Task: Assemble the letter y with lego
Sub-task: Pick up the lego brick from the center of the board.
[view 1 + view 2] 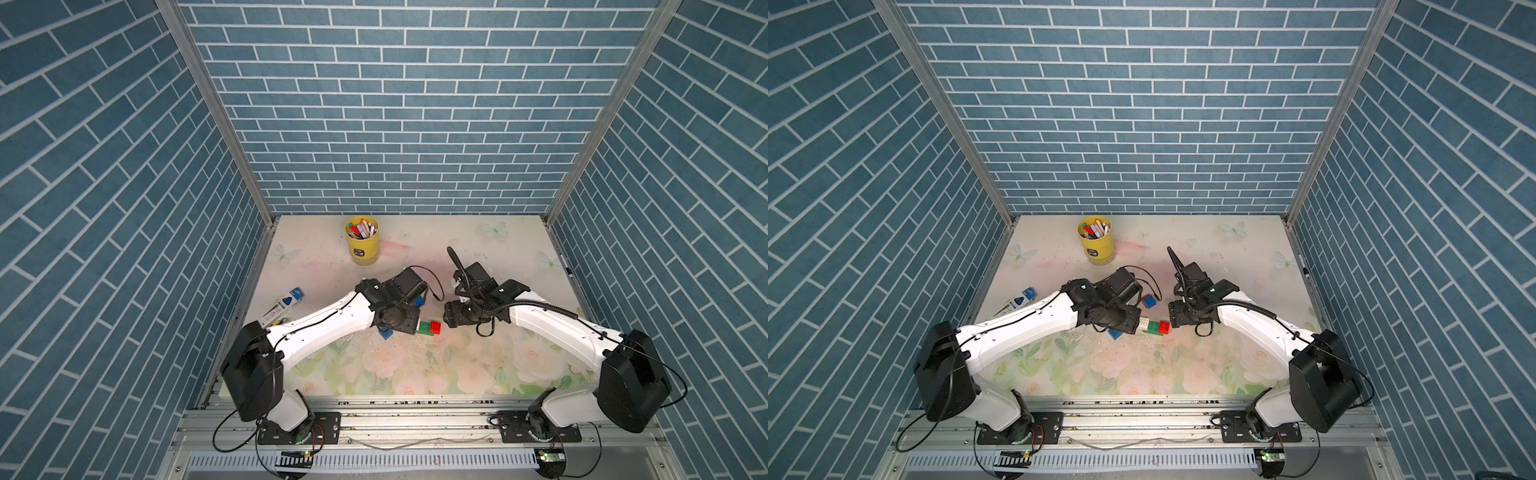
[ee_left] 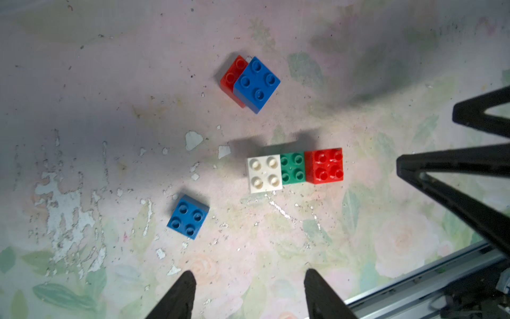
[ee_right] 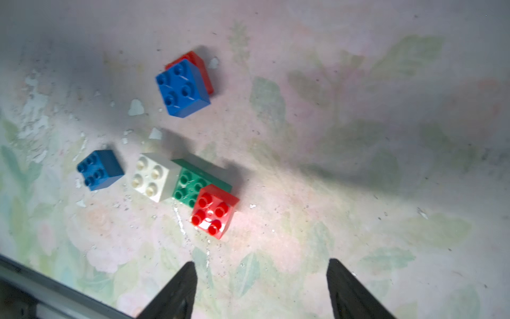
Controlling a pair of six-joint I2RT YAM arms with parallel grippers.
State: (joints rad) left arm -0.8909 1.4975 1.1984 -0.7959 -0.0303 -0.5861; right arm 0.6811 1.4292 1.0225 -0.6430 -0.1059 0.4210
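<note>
As lego [image 1: 428, 327] lies, cup [image 1: 364, 252] holds pens [image 1: 362, 229].

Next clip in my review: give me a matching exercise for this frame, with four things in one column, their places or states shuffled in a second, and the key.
Things:
1. white brick
2. green brick
3. lone blue brick
4. yellow cup

Places or states:
a. holds markers
b. carries a brick on each end
c. lies apart, joined to nothing
d. sits on one end of a longer brick, opposite a red brick

Pairs: 1-d, 2-b, 3-c, 4-a
</note>
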